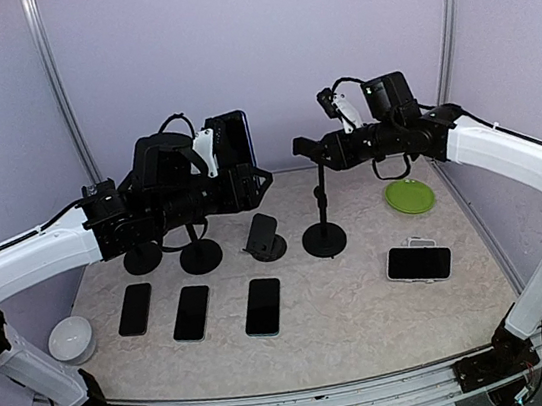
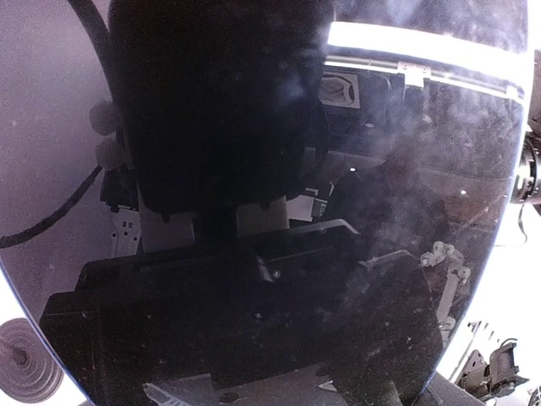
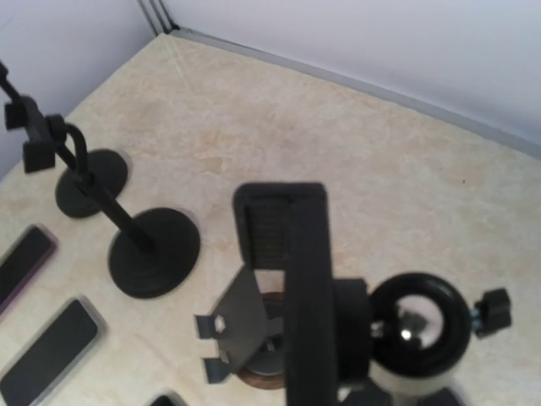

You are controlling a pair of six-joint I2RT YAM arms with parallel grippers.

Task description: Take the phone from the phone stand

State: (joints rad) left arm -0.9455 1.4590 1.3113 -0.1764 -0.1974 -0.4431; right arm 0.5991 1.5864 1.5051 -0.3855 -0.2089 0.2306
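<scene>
My left gripper [image 1: 226,167] is shut on a black phone [image 1: 233,138] and holds it upright in the air, left of the tall black phone stand [image 1: 322,218]. In the left wrist view the phone's glossy dark screen [image 2: 254,169] fills the frame and hides the fingers. My right gripper [image 1: 306,148] is at the top of the stand and opening around its clamp head. In the right wrist view that clamp head [image 3: 308,279] and its ball joint [image 3: 418,326] fill the lower middle; my own fingers do not show there.
Two more pole stands [image 1: 201,256] [image 1: 143,258] and a small tilted stand [image 1: 264,236] stand left of the main stand. Three phones [image 1: 190,312] lie in a row in front, another phone [image 1: 419,263] at right. A green plate [image 1: 409,196] and a white bowl [image 1: 71,339] sit near the edges.
</scene>
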